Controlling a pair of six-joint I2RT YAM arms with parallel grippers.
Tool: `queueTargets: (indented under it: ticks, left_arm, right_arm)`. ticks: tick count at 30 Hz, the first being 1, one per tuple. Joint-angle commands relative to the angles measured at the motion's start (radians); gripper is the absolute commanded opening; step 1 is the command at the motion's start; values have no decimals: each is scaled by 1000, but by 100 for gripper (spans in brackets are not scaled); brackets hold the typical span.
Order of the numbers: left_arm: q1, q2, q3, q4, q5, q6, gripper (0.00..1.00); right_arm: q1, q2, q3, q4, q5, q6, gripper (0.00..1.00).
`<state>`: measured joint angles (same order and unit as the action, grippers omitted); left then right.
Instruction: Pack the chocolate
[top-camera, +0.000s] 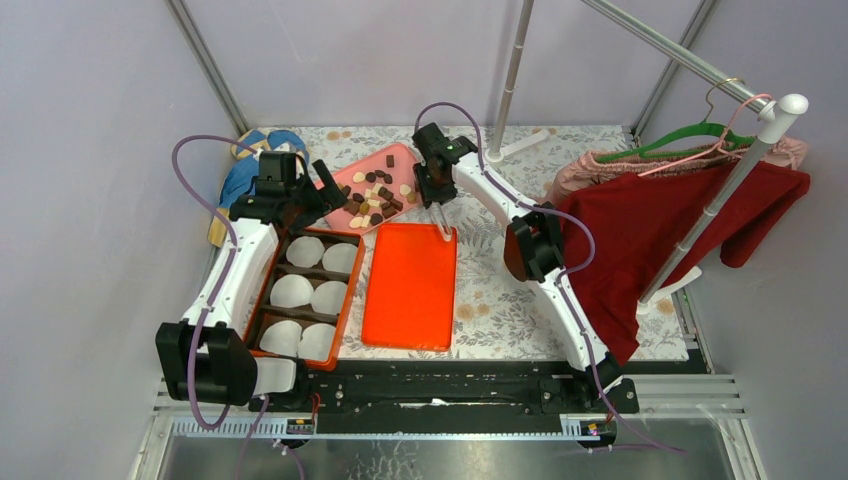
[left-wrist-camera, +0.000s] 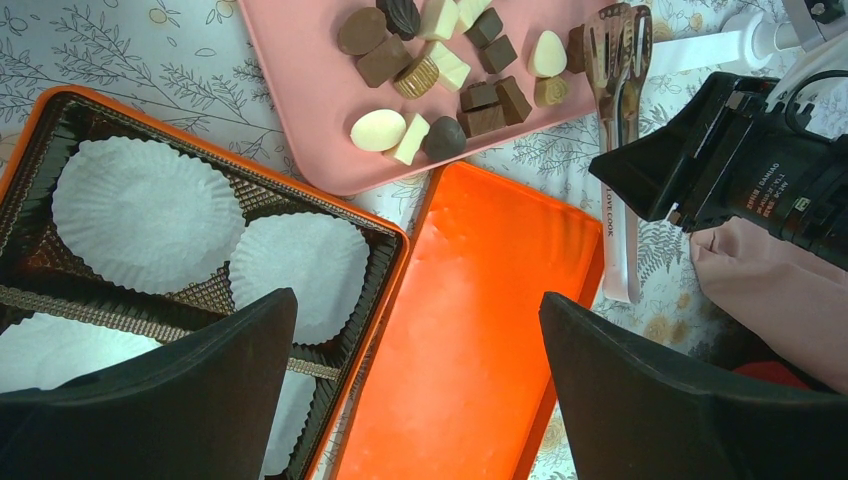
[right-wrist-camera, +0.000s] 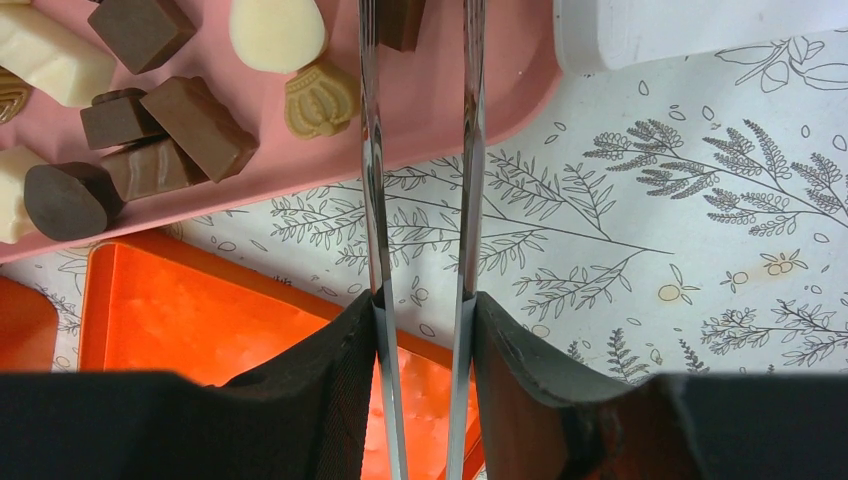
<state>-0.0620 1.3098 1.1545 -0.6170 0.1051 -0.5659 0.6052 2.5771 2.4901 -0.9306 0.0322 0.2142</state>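
Chocolate (left-wrist-camera: 484, 108) crowds the pink tray (left-wrist-camera: 300, 90) beside an orange lid (left-wrist-camera: 470, 330); right jaws grasp tongs (right-wrist-camera: 371, 200), left jaws released.

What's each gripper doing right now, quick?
Left gripper: open, holding nothing.
Right gripper: closed on the metal tongs.

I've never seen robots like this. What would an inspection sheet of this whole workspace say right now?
Surface: table under a floral cloth.
Job's things: chocolate on the pink tray; orange box holds six white liners, no pieces seen inside; orange lid beside it.
Clutter: blue item at the far left corner, unclear what.
Grippers: left gripper open, empty; right gripper shut on metal tongs, tips over the tray.
Cables: purple cables loop along both arms; no snag seen.
Surroundings: clothes rack with red garment at right; plain walls.
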Motion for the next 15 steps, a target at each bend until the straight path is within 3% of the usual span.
queueTargets:
  ticks: [1,15]
  left_arm:
    - [2,-5,-3,1,-15,18,99]
    - [2,-6,-8,3,-15,21,99]
  right_arm:
    - [22,-64,36,2,-31,-5,43]
    - [27,-4,72,-43,-6,-1,46]
